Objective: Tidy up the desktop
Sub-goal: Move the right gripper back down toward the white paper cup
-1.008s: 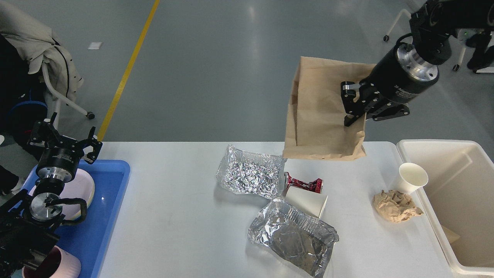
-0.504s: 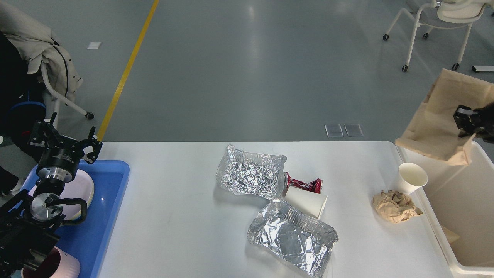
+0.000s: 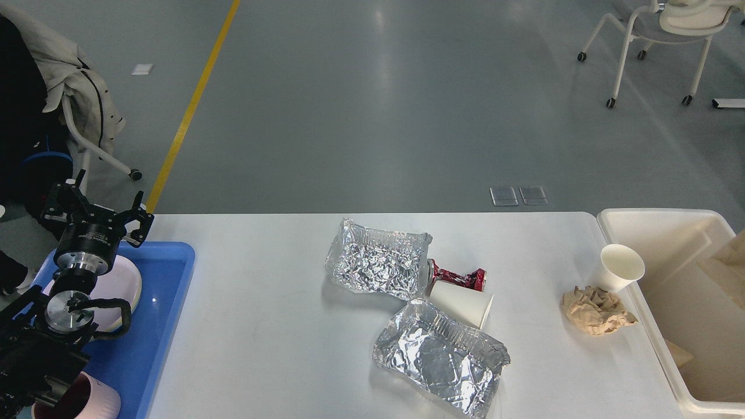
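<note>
The white desktop (image 3: 262,326) carries two crumpled foil trays (image 3: 375,265) (image 3: 439,358), a crushed red can (image 3: 460,278) and a white paper cup lying on its side (image 3: 463,304) between them. Near the right edge stand an upright paper cup (image 3: 621,267) and a ball of crumpled brown paper (image 3: 596,311). My left gripper (image 3: 98,210) is open and empty, above the far end of the blue tray (image 3: 169,291). My right arm and gripper are out of view.
A cream-white bin (image 3: 640,218) stands off the right end of the desktop; a brown paper bag (image 3: 724,273) shows over it at the frame edge. The blue tray holds a pale plate (image 3: 119,282) and a pink cup (image 3: 96,401). Chairs stand on the floor behind.
My right arm carried the brown paper bag from above the desktop's middle rightward over the bin, then left the view. The bag is still held over the bin. The left arm has not moved.
</note>
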